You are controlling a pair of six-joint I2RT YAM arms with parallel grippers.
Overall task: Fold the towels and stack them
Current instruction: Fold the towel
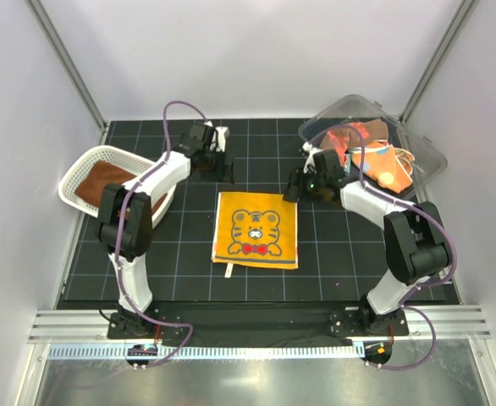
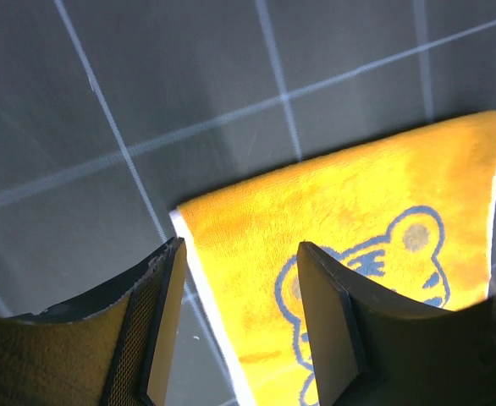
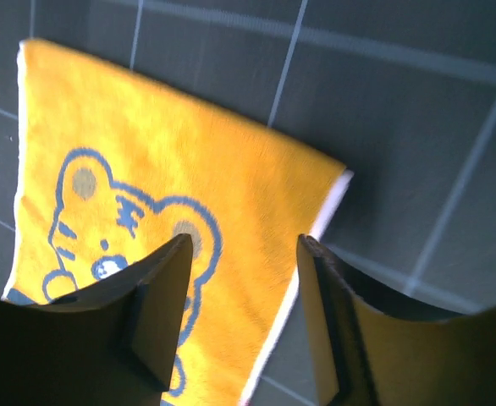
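Observation:
A yellow-orange towel [image 1: 256,229] with a blue tiger face lies flat in the middle of the mat. My left gripper [image 1: 217,166] is open above its far left corner; in the left wrist view the towel [image 2: 349,211] lies between and beyond my gripper [image 2: 239,321]. My right gripper [image 1: 297,188] is open above the far right corner; in the right wrist view the towel [image 3: 146,186] sits under my gripper [image 3: 241,313]. A rust-brown towel [image 1: 104,179] lies in the white mesh basket [image 1: 77,172]. Orange and red-orange towels [image 1: 368,150] sit in the clear bin [image 1: 419,152].
The black gridded mat [image 1: 189,262] covers the table. The basket is at the far left and the clear bin at the far right. White walls enclose the cell with metal posts at the back corners.

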